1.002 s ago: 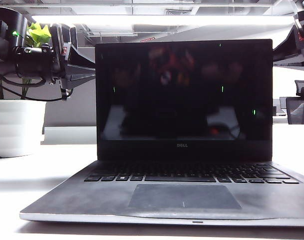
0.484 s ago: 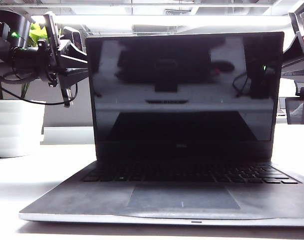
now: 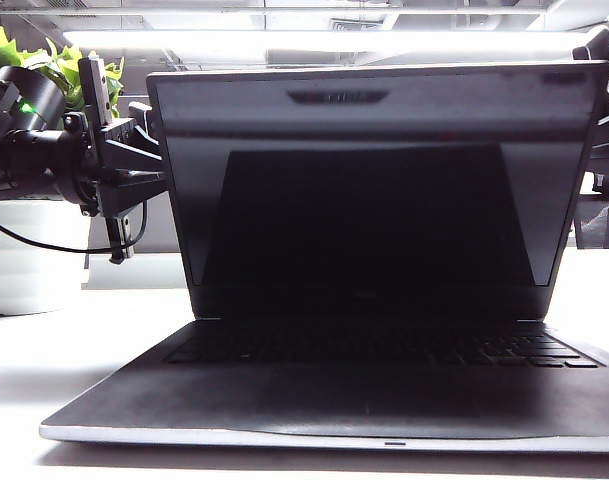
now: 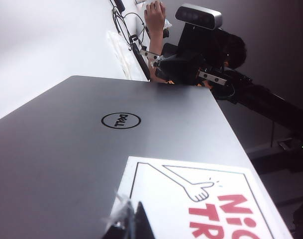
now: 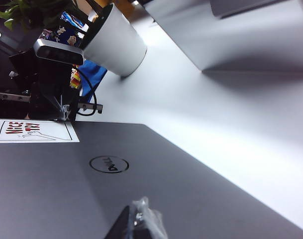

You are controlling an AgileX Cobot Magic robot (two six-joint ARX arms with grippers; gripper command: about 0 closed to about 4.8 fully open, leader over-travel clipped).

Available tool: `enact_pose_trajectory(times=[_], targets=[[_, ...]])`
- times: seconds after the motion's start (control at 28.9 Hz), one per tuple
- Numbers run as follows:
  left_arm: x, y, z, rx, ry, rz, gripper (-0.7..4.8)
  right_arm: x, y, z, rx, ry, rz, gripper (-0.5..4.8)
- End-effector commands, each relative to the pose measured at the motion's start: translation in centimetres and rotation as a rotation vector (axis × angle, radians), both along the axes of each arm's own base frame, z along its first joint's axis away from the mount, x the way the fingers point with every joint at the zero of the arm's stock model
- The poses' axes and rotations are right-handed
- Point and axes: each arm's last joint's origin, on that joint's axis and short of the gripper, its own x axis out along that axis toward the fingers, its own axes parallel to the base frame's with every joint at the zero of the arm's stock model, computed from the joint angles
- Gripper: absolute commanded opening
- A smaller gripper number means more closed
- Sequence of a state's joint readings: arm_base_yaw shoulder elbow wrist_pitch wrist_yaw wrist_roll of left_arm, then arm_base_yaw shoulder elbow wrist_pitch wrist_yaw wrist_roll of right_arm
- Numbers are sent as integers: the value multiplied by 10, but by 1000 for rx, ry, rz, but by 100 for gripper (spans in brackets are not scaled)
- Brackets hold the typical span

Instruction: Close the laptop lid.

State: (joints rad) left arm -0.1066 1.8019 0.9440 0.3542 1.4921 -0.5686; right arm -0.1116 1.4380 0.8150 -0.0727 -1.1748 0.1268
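obstacles: laptop lid (image 3: 374, 190) tilted fwd over keyboard, narrows gap | L gripper (image 4: 129, 221) + R gripper (image 5: 139, 221) behind lid | white pot (image 3: 29, 255) far left | free: table (image 3: 84, 350) left of laptop (image 3: 334, 400)

Silver laptop lid (image 4: 66, 164), glossy black inside, bearing a white sticker (image 4: 201, 201) with red lettering; white pot (image 5: 116, 42).

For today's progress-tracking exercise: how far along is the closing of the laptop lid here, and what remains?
Partly done. The laptop lid already leans forward over the keyboard, but a wide gap is left. In hand: the left hand and right hand each have a fingertip at the lid's silver back, one on each side. Left: push the lid down until it lies flat on the laptop.
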Motion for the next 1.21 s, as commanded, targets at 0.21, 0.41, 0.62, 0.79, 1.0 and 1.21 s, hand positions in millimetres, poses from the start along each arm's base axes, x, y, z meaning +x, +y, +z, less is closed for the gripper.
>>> enact_pose_trajectory(times=[0.21, 0.41, 0.62, 0.79, 1.0, 1.21], targets=[[-7, 1, -7, -11, 12, -32, -5, -19, 5, -15, -12, 122, 80, -4], [-21, 2, -24, 62, 58, 5, -5, -27, 6, -22, -40, 195, 81, -4], [-37, -2, -33, 101, 78, -27, -5, -44, 18, -48, -66, 295, 107, -4], [-46, -3, -41, 261, 94, -7, -5, -52, 17, -59, -128, 364, 74, -4], [-50, -6, -49, 393, 110, 9, -5, -54, 16, -62, -204, 398, 34, -4], [-50, -6, -50, 435, 103, 19, -5, -56, 15, -66, -251, 416, 12, -4]])
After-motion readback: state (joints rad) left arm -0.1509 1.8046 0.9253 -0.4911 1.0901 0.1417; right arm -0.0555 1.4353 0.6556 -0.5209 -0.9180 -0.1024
